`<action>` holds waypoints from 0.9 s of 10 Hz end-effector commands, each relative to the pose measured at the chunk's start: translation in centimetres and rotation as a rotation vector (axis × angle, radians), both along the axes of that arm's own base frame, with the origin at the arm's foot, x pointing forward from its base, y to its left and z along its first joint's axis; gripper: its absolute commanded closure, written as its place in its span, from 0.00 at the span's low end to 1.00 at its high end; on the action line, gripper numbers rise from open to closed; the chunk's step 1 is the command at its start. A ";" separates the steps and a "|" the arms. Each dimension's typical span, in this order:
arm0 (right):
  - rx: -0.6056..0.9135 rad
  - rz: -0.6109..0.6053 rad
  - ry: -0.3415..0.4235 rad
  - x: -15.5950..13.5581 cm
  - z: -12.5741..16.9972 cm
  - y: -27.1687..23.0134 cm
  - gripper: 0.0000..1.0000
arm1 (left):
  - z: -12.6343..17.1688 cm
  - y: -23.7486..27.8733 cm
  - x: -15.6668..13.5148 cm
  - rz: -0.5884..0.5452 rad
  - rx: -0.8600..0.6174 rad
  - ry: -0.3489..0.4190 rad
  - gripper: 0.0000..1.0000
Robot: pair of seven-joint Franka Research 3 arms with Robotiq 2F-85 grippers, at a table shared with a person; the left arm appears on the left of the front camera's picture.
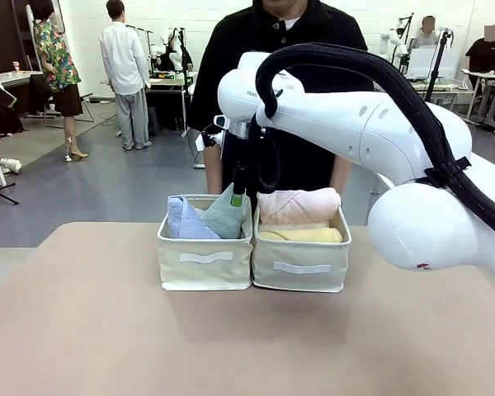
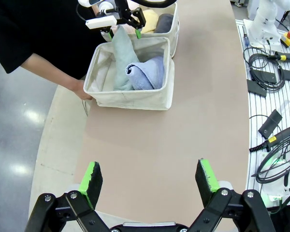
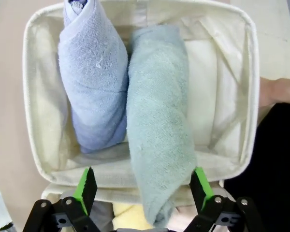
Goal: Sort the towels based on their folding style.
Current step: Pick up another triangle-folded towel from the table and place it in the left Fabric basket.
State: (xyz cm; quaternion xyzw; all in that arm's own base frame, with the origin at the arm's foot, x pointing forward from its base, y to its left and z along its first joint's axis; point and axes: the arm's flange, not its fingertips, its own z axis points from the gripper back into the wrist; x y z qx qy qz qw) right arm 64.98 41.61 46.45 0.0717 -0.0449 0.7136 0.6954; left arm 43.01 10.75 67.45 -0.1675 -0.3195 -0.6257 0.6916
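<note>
Front view: two cream fabric bins sit side by side, touching, mid-frame on the tan table (image 1: 107, 330). Left bin (image 1: 205, 266) holds the periwinkle-blue towel (image 1: 186, 221) at its left and the light teal towel (image 1: 224, 216) at its right, the teal one leaning up with its point above the rim. Right bin (image 1: 301, 266) holds the pale pink towel (image 1: 299, 205) rolled on top, the pale yellow towel (image 1: 305, 235) rolled under it. Right arm (image 1: 371, 132) comes in from the right edge and crosses to centre; right gripper (image 1: 238, 196) hangs over the seam between the bins, at the teal towel's tip, one green pad showing. Right wrist view: its fingers are spread wide at the bottom of the frame, one on each side of the teal towel's near end, pads not pressing the cloth, so no pinch; blue towel lies upper left, teal centre, both inside the same bin; a person's hand (image 3: 278, 91) is at the right edge by the bin wall. Left wrist view: left gripper (image 2: 150, 180) fingers spread apart at bottom of frame over bare table, holding nothing; bin with blue and teal towels at upper centre, person's hand on its left wall, dark grey towel (image 2: 164, 22) in the farther bin at top.
</note>
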 end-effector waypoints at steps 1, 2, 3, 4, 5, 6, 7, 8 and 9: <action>0.012 0.004 -0.025 1.6 2.1 0.6 0.00 | 0.1 0.0 -0.1 -0.006 -0.009 -0.005 0.00; 0.008 -0.002 -0.040 0.9 3.7 0.2 0.00 | 0.1 0.0 -0.1 -0.006 -0.009 -0.005 0.00; -0.010 -0.015 -0.044 -0.8 6.3 -0.7 0.00 | 0.1 0.0 -0.1 -0.006 -0.009 -0.005 0.00; -0.066 -0.043 -0.025 -3.3 9.2 -2.1 0.00 | 0.1 0.0 -0.1 -0.006 -0.009 -0.005 0.00; -0.120 -0.062 -0.054 -6.9 12.3 -4.3 0.00 | 0.1 0.0 -0.1 -0.006 -0.009 -0.005 0.00; -0.151 -0.087 -0.084 -10.1 14.4 -6.8 0.00 | 0.1 0.0 -0.1 -0.006 -0.009 -0.005 0.00; -0.181 -0.145 -0.116 -13.0 15.9 -9.8 0.00 | 0.1 0.0 -0.1 -0.006 -0.009 -0.005 0.00; -0.192 -0.199 -0.142 -15.5 17.0 -13.0 0.00 | 0.1 0.0 -0.1 -0.006 -0.009 -0.005 0.00; -0.163 -0.283 -0.145 -17.2 17.6 -16.6 0.00 | 0.1 0.0 -0.1 -0.006 -0.009 -0.005 0.00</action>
